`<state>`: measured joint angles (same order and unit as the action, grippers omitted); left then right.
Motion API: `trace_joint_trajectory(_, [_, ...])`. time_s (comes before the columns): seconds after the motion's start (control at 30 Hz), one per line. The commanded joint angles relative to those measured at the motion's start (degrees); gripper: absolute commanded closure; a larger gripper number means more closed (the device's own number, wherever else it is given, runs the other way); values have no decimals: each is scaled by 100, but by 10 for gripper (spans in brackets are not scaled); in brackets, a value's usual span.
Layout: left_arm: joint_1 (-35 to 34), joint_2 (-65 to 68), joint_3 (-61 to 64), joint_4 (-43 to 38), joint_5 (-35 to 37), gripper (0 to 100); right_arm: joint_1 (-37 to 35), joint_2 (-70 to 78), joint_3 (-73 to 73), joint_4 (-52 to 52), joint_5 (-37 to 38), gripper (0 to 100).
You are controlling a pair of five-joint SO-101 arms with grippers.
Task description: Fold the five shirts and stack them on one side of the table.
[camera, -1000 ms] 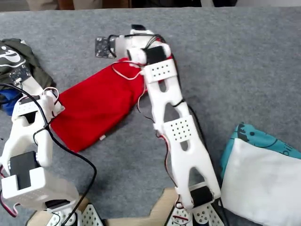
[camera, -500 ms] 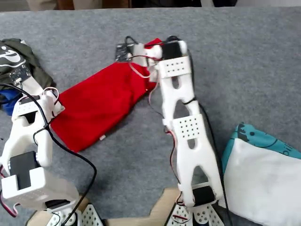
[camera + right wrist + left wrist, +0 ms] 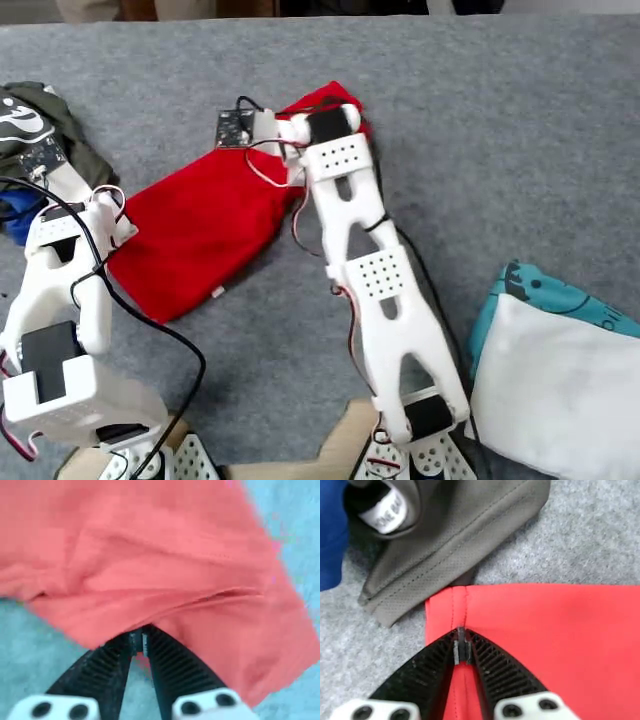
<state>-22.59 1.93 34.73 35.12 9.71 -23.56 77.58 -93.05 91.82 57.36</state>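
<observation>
White moulded plastic is seen on both arms here. On the right arm (image 3: 375, 280), long links are pierced by oval cut-outs and panels of small dotted holes, and black motor blocks are set at the joints. Thin red and white cables (image 3: 352, 335) are strung along its side. On the left arm (image 3: 60, 300), boxy white housings are crossed by a looping black cable (image 3: 150, 318). A small circuit board (image 3: 233, 127) is mounted at the right wrist. The left claw (image 3: 461, 647) is made of black ribbed jaws on white mounts with dark screws (image 3: 364, 712), and the right claw (image 3: 138, 640) is built alike.
</observation>
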Motion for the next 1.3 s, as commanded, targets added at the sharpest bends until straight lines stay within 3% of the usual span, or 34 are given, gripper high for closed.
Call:
trace_joint_trajectory(0.0, [53,-40,-255,18,0,982,-312,-286,-233,-237,-79,993])
trace_joint_trajectory(0.57, [53,-40,-255,18,0,982,-892,-699,-171,-782,-527,993])
trace_joint_trajectory(0.9, [53,-40,-255,18,0,982,-884,92,-259,-1407,-1020,993])
trace_joint_trajectory(1.13, [53,-40,-255,18,0,982,-198,-1807,-171,-949,-1037,993])
trace_joint_trajectory(1.27, [53,-40,-255,18,0,982,-92,-2105,-171,-79,-1002,993])
